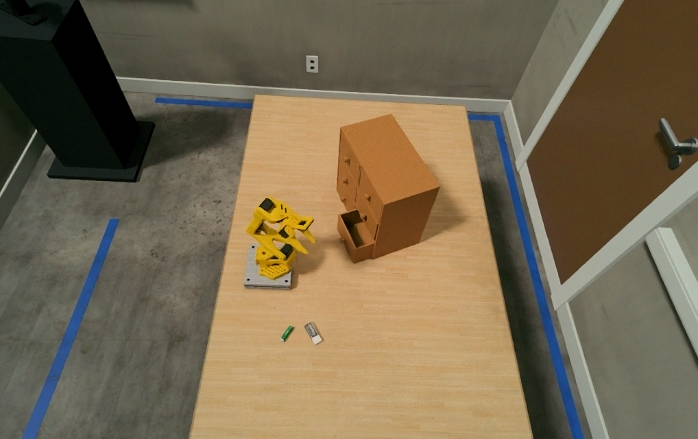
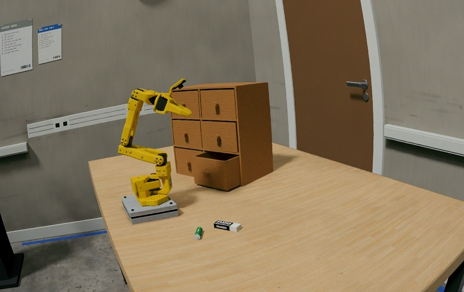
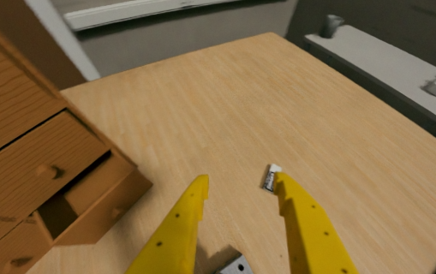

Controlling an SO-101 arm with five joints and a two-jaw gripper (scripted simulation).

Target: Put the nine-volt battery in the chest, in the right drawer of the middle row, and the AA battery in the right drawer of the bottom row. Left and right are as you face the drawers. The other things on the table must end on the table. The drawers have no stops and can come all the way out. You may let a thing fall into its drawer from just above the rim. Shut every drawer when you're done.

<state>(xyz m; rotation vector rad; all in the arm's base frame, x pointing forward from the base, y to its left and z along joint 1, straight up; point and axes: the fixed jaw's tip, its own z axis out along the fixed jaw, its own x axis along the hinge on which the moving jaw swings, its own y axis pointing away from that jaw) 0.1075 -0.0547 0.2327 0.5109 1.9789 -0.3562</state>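
Note:
The green AA battery point(image 1: 286, 333) lies on the table in front of my base, also in the exterior view point(image 2: 198, 232). I see no nine-volt battery in any view. The brown chest point(image 1: 387, 185) has two columns of three drawers. Its bottom right drawer point(image 2: 216, 168) stands pulled out and looks empty; it also shows at the left in the wrist view point(image 3: 86, 201). The other drawers are shut. My gripper point(image 2: 185, 108) is raised high, level with the top row and to the left of the chest. Its fingers stand a little apart with nothing between them.
A black and white eraser point(image 1: 313, 333) lies right beside the AA battery, also in the exterior view point(image 2: 227, 226) and by my right fingertip in the wrist view point(image 3: 271, 177). My grey base plate point(image 1: 267, 272) sits near the table's left edge.

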